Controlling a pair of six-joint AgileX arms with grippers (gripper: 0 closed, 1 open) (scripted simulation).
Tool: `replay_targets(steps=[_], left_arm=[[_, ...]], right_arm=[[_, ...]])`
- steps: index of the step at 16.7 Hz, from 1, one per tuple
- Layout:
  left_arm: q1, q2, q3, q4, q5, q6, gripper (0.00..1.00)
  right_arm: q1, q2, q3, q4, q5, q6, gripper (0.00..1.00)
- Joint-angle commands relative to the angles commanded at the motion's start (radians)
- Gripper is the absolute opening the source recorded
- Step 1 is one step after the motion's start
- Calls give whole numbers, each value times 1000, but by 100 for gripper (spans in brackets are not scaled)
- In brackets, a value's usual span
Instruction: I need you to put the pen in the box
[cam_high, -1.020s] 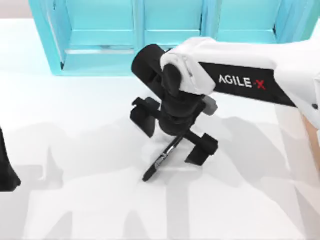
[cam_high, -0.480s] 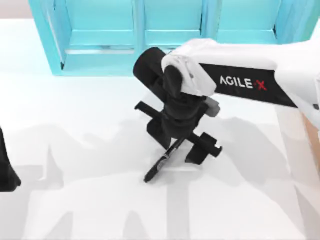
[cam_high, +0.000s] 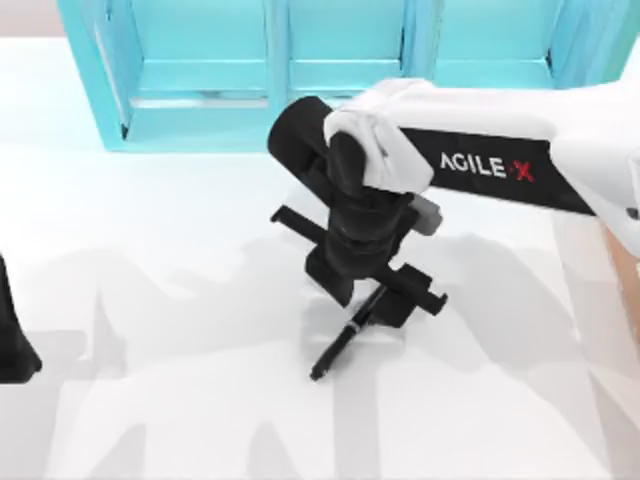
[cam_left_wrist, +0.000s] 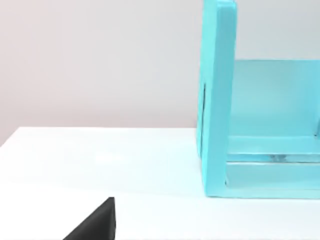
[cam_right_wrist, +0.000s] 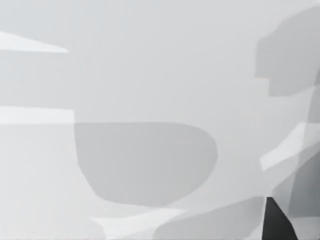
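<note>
Pen (cam_high: 338, 348) between the closing fingers of the right hand (cam_high: 367, 300), slanting down over the table (cam_high: 180, 420)

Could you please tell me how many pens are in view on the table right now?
1. The pen lies slanted at the table's middle, upper end between the right gripper's fingers. Others could be hidden under that arm.

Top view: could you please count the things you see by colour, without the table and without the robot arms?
Black: 1, the pen, between the right gripper fingers.
Teal: 1, the shelf unit at the far edge.
Tan: 1, a strip of the box at the right edge.
Total: 3
</note>
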Motion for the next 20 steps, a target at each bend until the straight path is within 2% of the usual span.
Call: replay_targets(steps=[1,4,11,17,20], left_arm=[[0,0,0,0,0,0,100],[0,0,0,0,0,0,100],[0,0,0,0,0,0,100],[0,0,0,0,0,0,100],[0,0,0,0,0,0,100]], right_arm=[[-6,-76,-9,-81,13,-37,0],[-2,-81,31,-122,13,-37,0],[-6,-131,262,-415,12,-38,0],[-7,-137,282,-435,12,-39,0],[-72,-161,258,-430,6,-56,0]])
